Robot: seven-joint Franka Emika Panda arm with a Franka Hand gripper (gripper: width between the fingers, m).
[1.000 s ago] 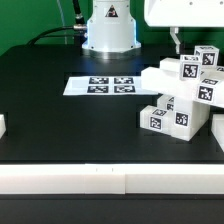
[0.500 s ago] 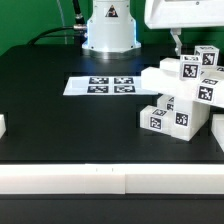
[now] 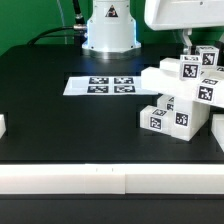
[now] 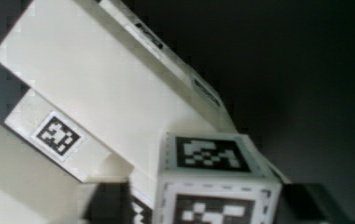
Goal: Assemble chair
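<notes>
The chair's white tagged parts [image 3: 178, 98] stand clustered at the exterior view's right: a flat seat block [image 3: 160, 76] with thick square pieces stacked beside and below it. My gripper [image 3: 192, 45] comes down from above onto the upright square leg [image 3: 206, 58] at the back of the cluster. In the wrist view the leg's tagged end [image 4: 209, 180] fills the gap of my gripper [image 4: 209, 206]. A dark finger [image 4: 113, 203] is at one side of it, and the other sits at the opposite side. A broad white panel [image 4: 103, 65] lies beyond it.
The marker board [image 3: 105, 86] lies flat mid-table, in front of the robot base [image 3: 108, 30]. A white rail [image 3: 100, 180] runs along the near table edge. A small white block [image 3: 2, 127] sits at the exterior view's left edge.
The jaws are closing from wide open onto the leg. In the exterior view the visible finger has shifted right toward the leg. The chair parts have not moved.
</notes>
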